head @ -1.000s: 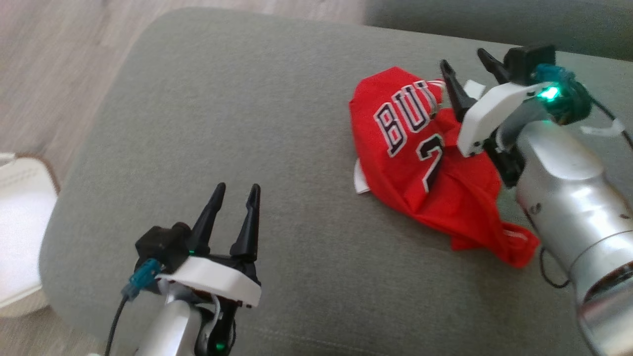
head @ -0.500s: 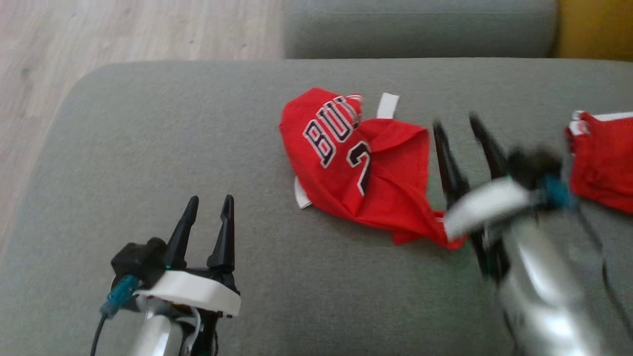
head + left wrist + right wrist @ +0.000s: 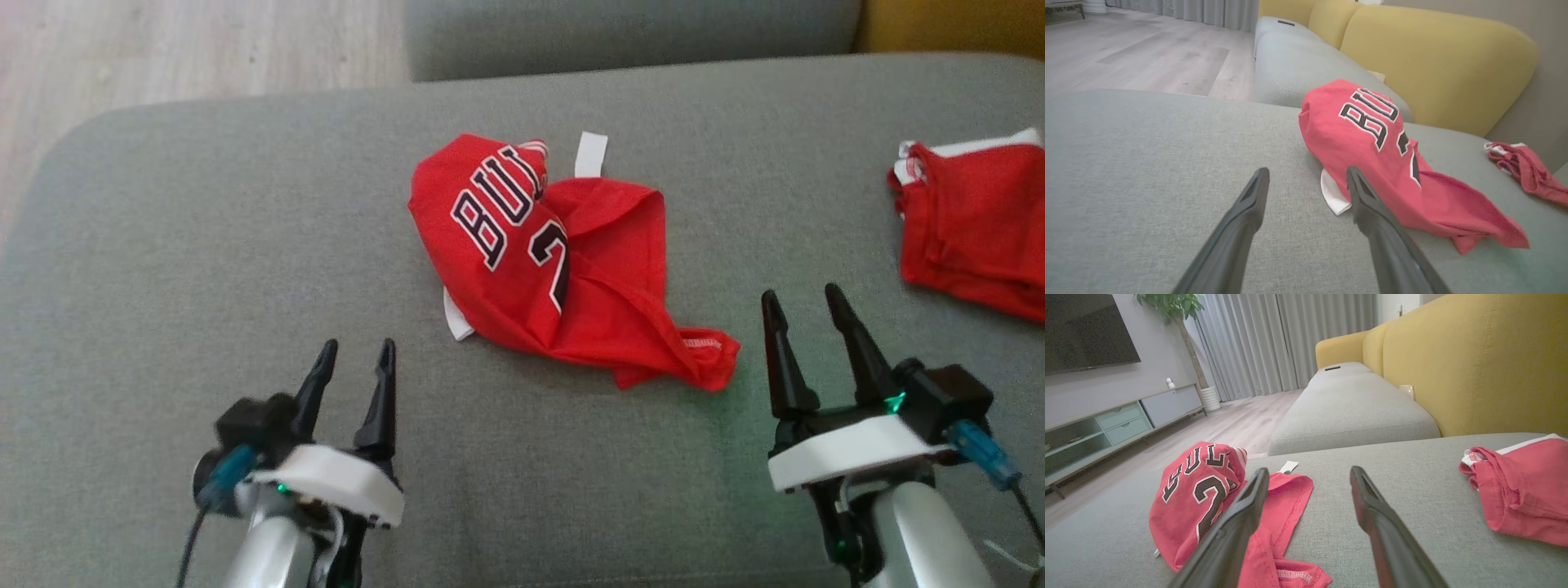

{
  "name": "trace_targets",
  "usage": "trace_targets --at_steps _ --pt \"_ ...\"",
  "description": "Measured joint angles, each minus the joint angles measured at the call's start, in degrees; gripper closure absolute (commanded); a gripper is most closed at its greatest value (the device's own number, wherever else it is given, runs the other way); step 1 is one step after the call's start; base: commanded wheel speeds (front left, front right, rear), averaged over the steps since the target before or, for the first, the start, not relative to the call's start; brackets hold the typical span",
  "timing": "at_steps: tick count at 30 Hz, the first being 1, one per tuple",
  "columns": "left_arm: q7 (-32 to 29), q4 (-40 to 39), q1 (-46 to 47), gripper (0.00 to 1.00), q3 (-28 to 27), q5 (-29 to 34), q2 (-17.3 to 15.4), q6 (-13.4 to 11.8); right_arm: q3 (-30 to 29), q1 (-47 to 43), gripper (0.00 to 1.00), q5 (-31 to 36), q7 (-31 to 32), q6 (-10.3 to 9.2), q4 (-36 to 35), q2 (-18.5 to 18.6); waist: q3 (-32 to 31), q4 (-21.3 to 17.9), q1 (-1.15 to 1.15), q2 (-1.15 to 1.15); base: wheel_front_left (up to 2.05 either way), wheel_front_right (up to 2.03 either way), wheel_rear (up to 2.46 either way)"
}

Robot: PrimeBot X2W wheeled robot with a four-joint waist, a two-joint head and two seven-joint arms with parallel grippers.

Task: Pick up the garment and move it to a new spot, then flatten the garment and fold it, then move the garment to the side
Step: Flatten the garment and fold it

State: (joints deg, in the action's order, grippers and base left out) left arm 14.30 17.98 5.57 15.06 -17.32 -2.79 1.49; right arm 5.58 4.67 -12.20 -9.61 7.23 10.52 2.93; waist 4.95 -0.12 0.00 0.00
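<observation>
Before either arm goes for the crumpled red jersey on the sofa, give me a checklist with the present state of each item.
1. Left gripper jaws open and empty: ok.
2. Right gripper jaws open and empty: ok.
3. Jersey free of both grippers, lying on the grey cushion between and beyond them: ok.
4. Jersey spread flat for folding: not ok, it is bunched and creased, lettering side up.
5. Second red garment apart from the jersey, off to the right: ok.
6. Which bunched edge is hem, collar or armhole: cannot tell.
</observation>
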Motion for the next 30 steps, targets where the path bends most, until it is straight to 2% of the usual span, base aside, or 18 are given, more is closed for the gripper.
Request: trace_targets --at_steps 10,17,27,28,29,30 --pt "0.0 17.2 12.7 0.00 6.8 9.0 0.0 0.5 -1.1 0.0 0.00 1.2 3.6 0.00 -4.8 0.0 4.4 -2.6 0.01 0.00 0.00 0.00 0.00" --pt "0.0 27.0 17.9 0.00 8.7 11.7 0.0 -0.7 -1.8 0.1 0.00 0.4 4.2 0.00 -5.7 -0.1 6.2 -5.2 0.01 0.00 0.00 0.00 0.00" --pt "0.0 29.4 21.7 0.00 9.0 13.2 0.0 -2.6 -2.1 0.5 0.00 -0.4 4.4 0.00 -5.9 -0.1 7.7 -6.8 0.01 0.00 0.00 0.00 0.00" --pt "0.0 29.5 21.7 0.45 9.1 13.3 0.0 -2.7 -2.1 0.6 0.00 -0.4 4.4 0.00 -5.9 -0.1 7.8 -6.8 0.00 0.00 0.00 0.00 0.00" --pt "0.0 29.5 21.7 0.95 9.1 13.3 0.0 -3.0 -2.0 0.6 0.00 -0.4 4.4 0.00 -5.9 -0.1 7.8 -6.8 0.00 0.00 0.00 0.00 0.00" --pt "0.0 29.5 21.7 1.00 9.1 13.3 0.0 -3.0 -2.0 0.6 0.00 -0.4 4.4 0.00 -5.9 -0.1 7.8 -6.8 0.00 0.00 0.00 0.00 0.00"
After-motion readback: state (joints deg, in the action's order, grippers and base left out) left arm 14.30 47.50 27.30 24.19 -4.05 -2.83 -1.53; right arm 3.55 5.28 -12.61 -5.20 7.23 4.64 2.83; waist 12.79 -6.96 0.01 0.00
